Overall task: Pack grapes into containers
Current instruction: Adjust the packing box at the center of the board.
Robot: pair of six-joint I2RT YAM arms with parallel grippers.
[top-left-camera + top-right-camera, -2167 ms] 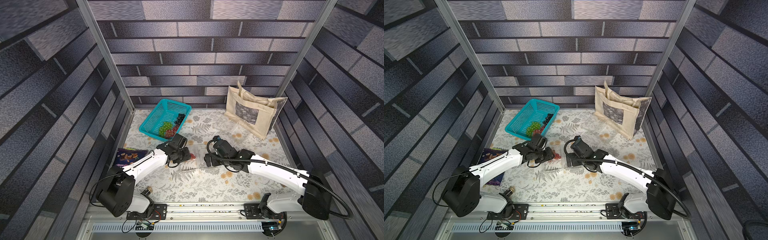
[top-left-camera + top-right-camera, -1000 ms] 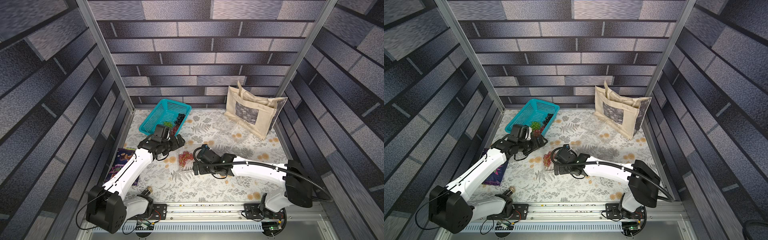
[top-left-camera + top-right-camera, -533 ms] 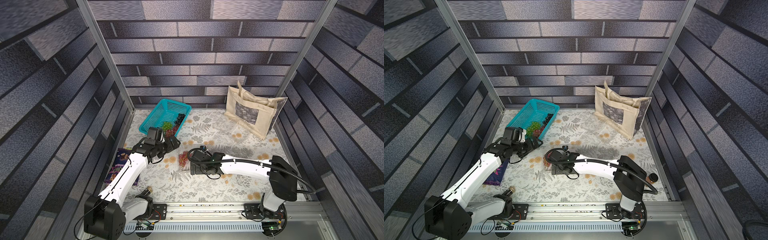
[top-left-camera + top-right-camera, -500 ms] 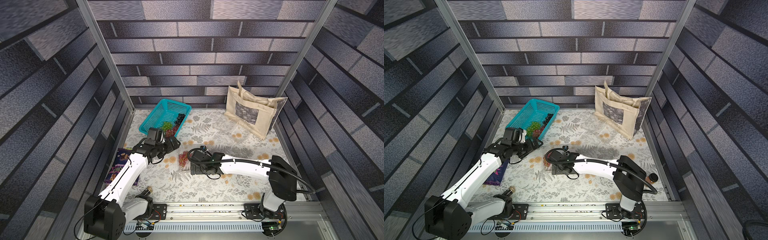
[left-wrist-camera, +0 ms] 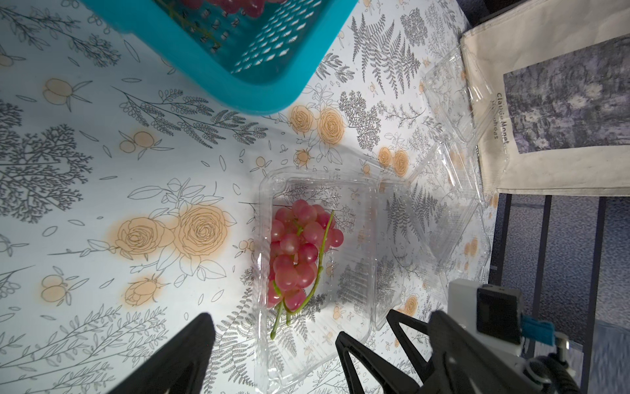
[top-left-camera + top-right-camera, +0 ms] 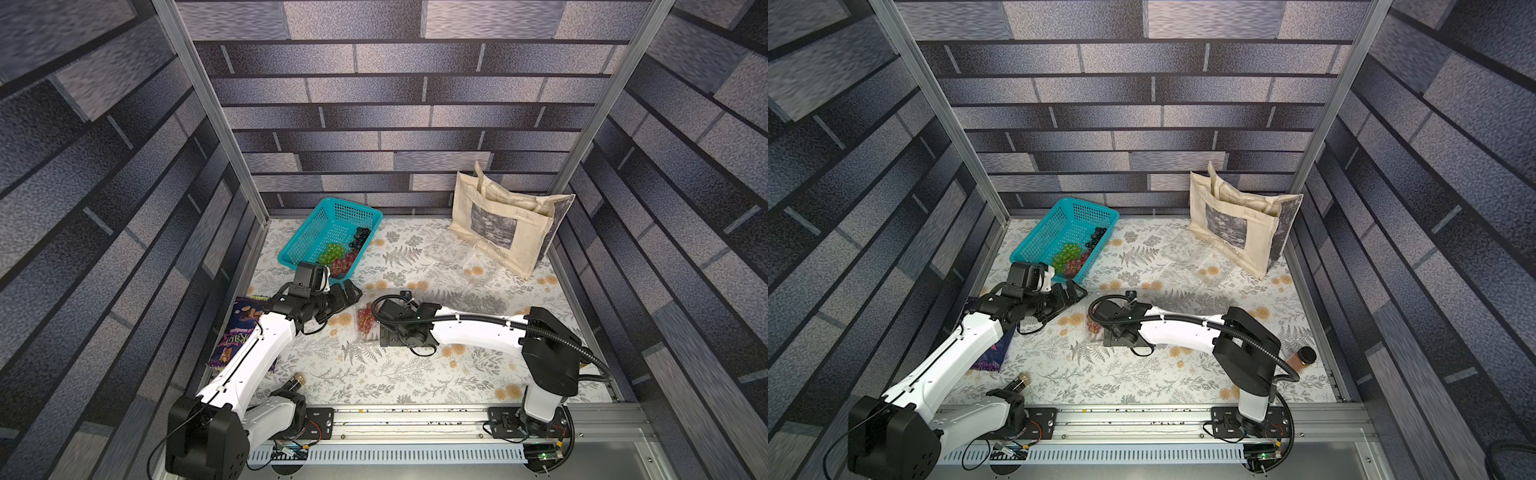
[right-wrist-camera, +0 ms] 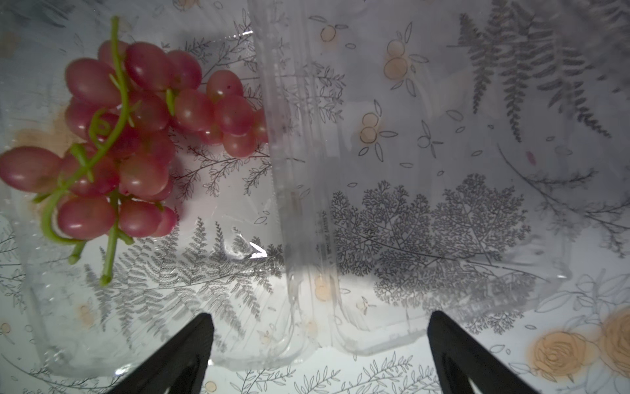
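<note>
The right hand (image 7: 319,315) is spread wide and empty, low over the seam where the open container (image 5: 354,211) meets its folded-out lid. The packed red bunch (image 7: 129,136) lies in the tray, crowded to one side with its green stalk reaching toward the rim. The left hand (image 6: 350,292) is also open and holds nothing, hanging between that container and the corner of the teal basket (image 6: 328,216).

I'd worry about the lid. The plastic is thin, so a push from the fingers could skid the box across the bench or buckle it, and the stalk could get pinched under the lid. The left hand could also bump the basket.

I count:
- **Bunches:** four in all. One red is packed, and a second red (image 6: 345,262), a green (image 6: 332,252) and a black (image 6: 360,237) are in the basket.
- **Containers:** three, two of them empty (image 6: 478,257) by the tote bag (image 6: 498,216).
</note>
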